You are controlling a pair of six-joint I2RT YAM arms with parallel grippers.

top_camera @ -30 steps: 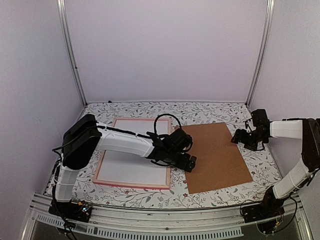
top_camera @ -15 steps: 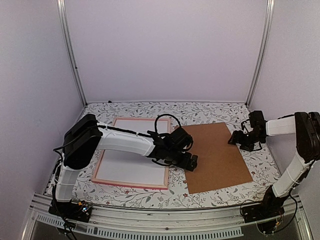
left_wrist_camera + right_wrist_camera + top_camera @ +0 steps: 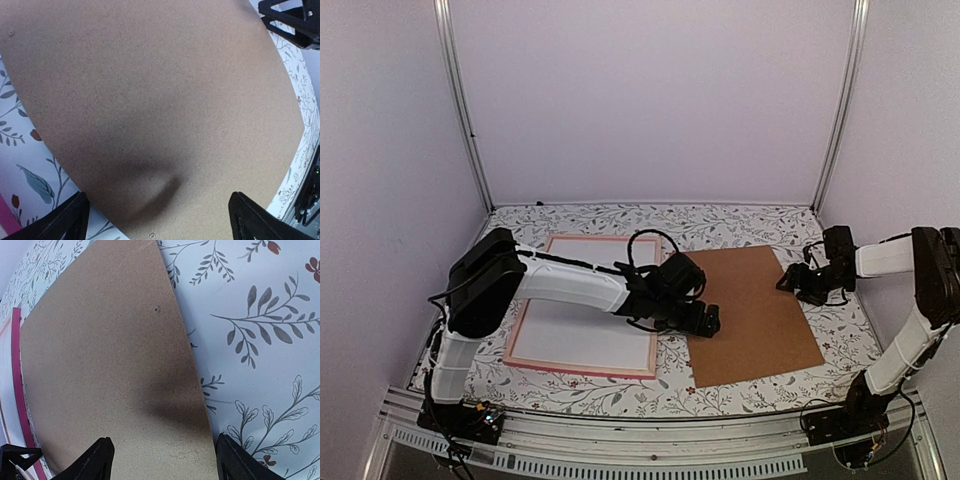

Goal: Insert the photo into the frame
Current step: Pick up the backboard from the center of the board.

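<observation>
Brown board (image 3: pixel 755 310), long axis front-to-back: left gripper (image 3: pixel 708 322) wide open over left edge, right gripper (image 3: pixel 798 283) parted at right edge; frame (image 3: pixel 580 368) left of both; photo unseen.

The left arm (image 3: pixel 570 285) blocks the frame (image 3: pixel 582 369) on its right side; the brown board (image 3: pixel 760 310) lies unobstructed across its middle and near edge.

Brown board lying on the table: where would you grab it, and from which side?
Probably its right edge. The brown board lies flat and thin on the flowered cloth, with no handle, so the jaws should come in low from the right and pinch that edge top and bottom.
</observation>
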